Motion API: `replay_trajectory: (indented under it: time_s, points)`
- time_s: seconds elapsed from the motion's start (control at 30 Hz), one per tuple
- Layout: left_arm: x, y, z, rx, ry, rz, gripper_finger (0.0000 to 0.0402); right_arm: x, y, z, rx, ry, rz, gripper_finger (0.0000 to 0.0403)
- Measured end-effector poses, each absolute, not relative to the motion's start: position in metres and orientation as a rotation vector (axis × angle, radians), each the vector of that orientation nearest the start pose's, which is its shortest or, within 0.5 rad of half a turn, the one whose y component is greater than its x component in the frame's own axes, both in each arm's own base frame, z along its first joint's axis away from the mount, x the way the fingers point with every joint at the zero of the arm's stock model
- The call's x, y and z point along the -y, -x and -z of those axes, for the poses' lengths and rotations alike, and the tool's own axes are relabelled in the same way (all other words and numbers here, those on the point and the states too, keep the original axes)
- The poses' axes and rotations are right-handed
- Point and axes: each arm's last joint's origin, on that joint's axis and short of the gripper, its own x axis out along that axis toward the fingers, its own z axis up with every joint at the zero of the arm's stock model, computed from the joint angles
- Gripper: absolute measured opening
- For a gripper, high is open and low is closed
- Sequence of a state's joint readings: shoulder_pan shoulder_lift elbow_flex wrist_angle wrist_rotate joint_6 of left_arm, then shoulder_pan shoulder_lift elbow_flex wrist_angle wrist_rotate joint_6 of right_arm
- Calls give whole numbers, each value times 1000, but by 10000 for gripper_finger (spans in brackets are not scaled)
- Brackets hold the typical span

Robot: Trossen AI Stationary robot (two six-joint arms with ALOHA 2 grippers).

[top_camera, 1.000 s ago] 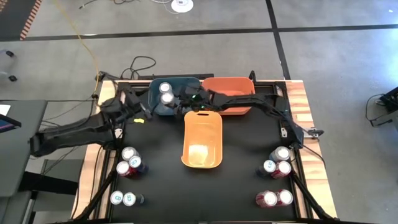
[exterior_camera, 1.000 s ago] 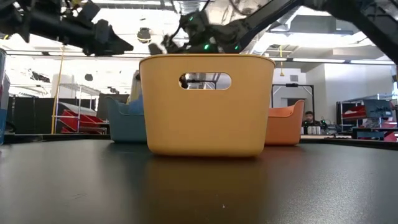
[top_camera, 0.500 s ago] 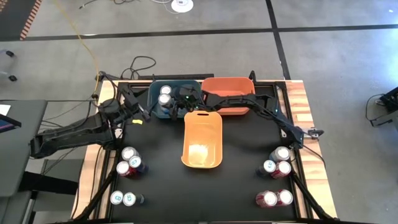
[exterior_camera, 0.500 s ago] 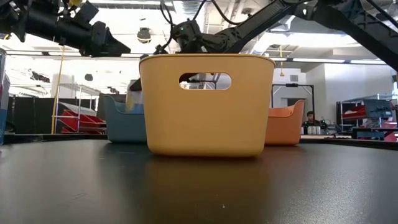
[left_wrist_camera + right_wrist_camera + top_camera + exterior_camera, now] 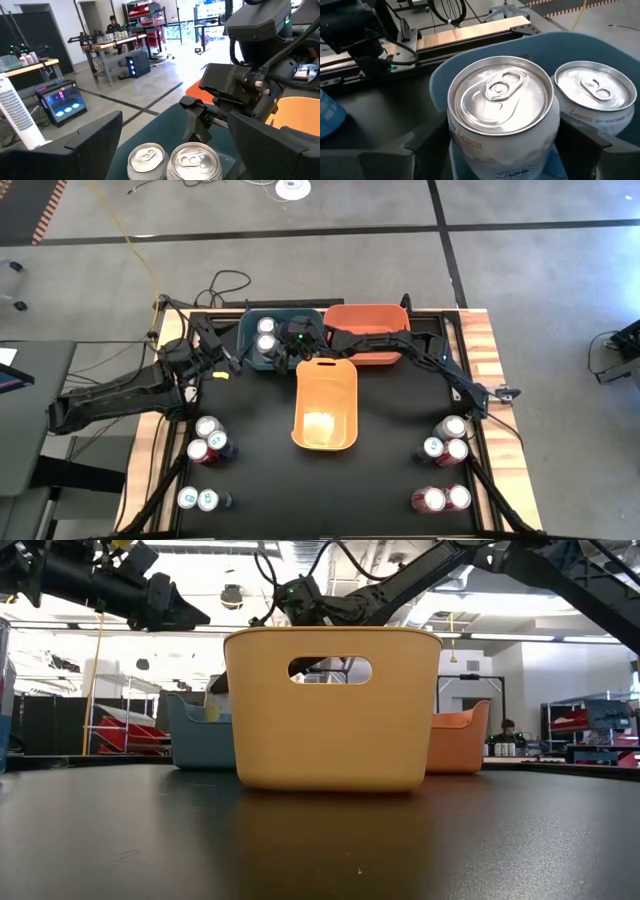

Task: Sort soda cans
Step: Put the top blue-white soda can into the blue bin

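A black table stands on a grey concrete floor, with a workshop of shelves and benches beyond it. At the far edge sit a blue bin and a red-orange bin side by side, and a yellow-orange bin lies in the middle, just in front of them. The right gripper reaches across from the right side into the blue bin. In the right wrist view its two dark fingers stand on either side of a white lemon can, whose wall curves inward lower down; whether the pads touch the can I cannot tell. A second white can stands upright just beside the first, inside the same blue bin. From above, these two silver tops sit one behind the other at the bin's middle. The left gripper hovers just outside the blue bin's left edge, its jaws spread wide and holding nothing. The other cans stay in groups near the front: three upright cans and a pair of white ones on the left, and three cans plus two red ones on the right.
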State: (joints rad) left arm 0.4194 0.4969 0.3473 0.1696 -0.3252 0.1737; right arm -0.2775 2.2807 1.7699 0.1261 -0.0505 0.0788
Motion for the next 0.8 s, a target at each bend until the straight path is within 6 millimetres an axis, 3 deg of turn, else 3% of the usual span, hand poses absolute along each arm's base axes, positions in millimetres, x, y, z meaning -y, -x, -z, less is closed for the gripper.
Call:
replay_trajectory:
  time_s: [0.3,0.57,0.63,0.8]
  points:
    - [-63,-119,-254,-42,-162,-745,359,142,-505,-203,-353,-137,238,378]
    - [-63,-119,-254,-44,-161,-744,359,142,-504,-206,-349,-139,262,389]
    - [-63,-119,-254,-47,-161,-744,359,142,-503,-214,-334,-132,264,385]
    - [-63,-119,-251,-64,-137,-743,359,136,-485,-264,-298,-123,266,355]
